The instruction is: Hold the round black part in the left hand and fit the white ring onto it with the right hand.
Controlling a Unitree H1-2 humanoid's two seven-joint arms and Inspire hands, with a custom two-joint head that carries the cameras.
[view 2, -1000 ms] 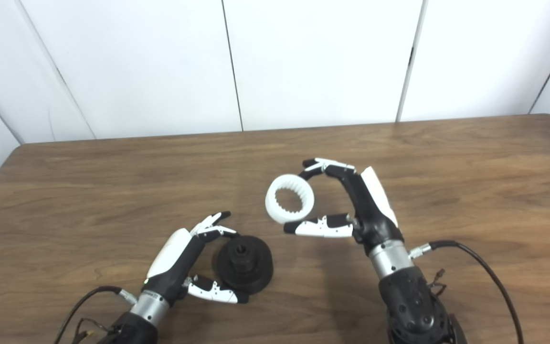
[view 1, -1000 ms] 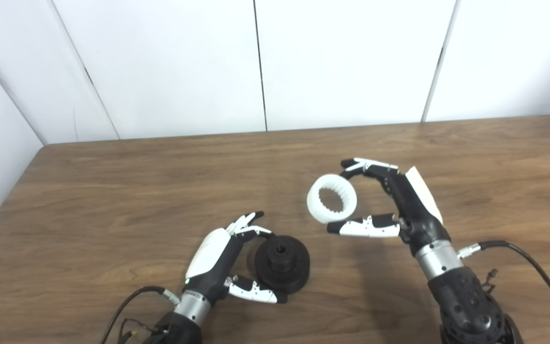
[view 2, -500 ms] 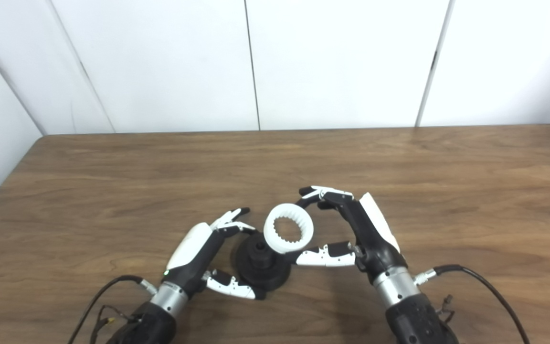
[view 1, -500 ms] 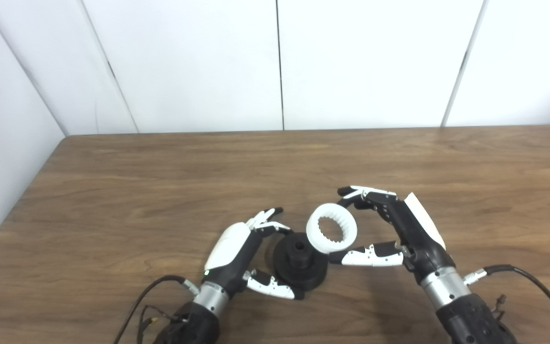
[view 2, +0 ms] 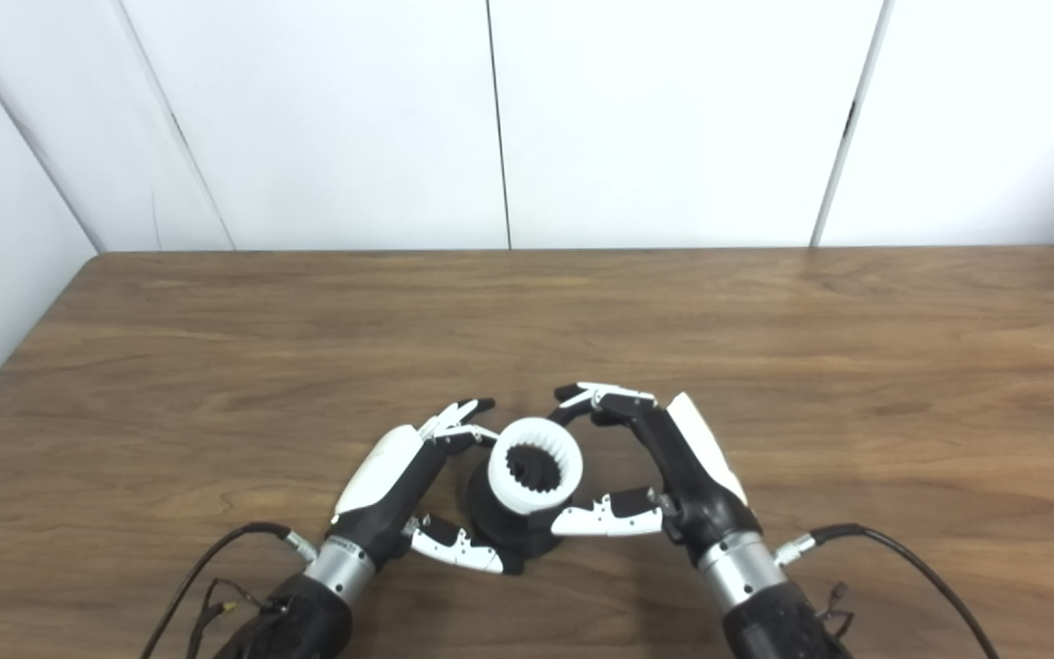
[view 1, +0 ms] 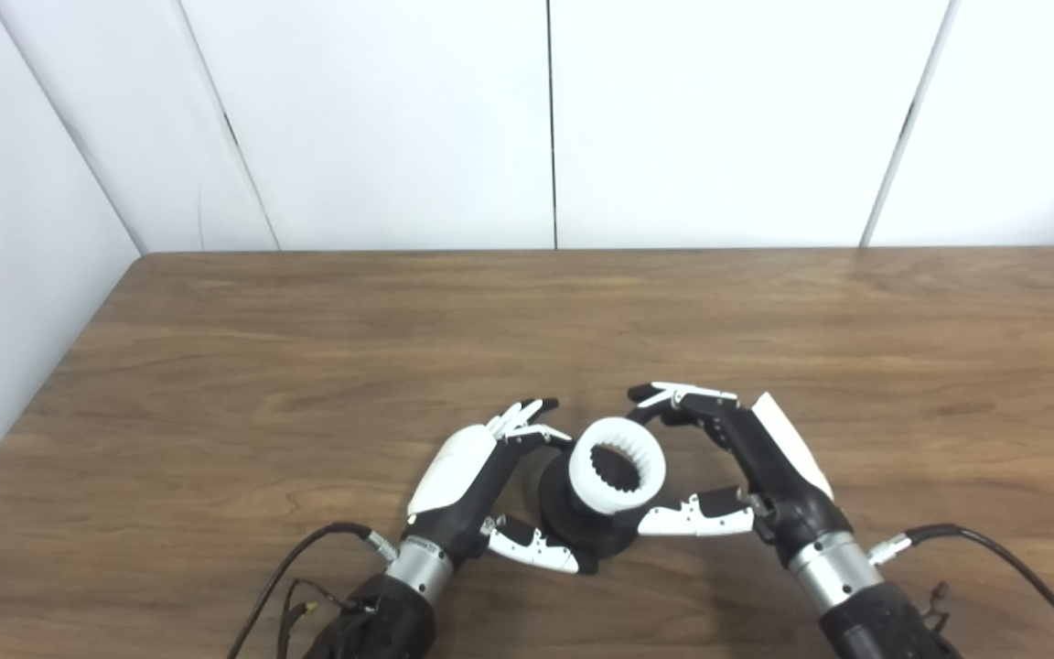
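A round black part (view 1: pixel 582 529) with a raised hub stands on the wooden table (view 1: pixel 307 348) near its front edge. My left hand (view 1: pixel 472 480) cups it from the left, fingers behind it and thumb in front. A white ring (view 1: pixel 618 467) with inner teeth is held above the black part's hub, tilted toward me. My right hand (view 1: pixel 747 467) holds the ring between its fingers at the far rim and its thumb at the near rim. In the right eye view the white ring (view 2: pixel 534 476) covers the top of the black part (view 2: pixel 504 535); it is not yet seated on the hub.
White wall panels (view 1: pixel 545 119) stand behind the table's far edge. The table's left edge (view 1: pixel 42 394) runs diagonally at the picture's left. Black cables (view 1: pixel 289 586) trail from both wrists along the front of the table.
The camera has shifted, so the whole scene sits differently. My right hand has carried the white ring left and down to just above the black part. My left hand stays around the black part.
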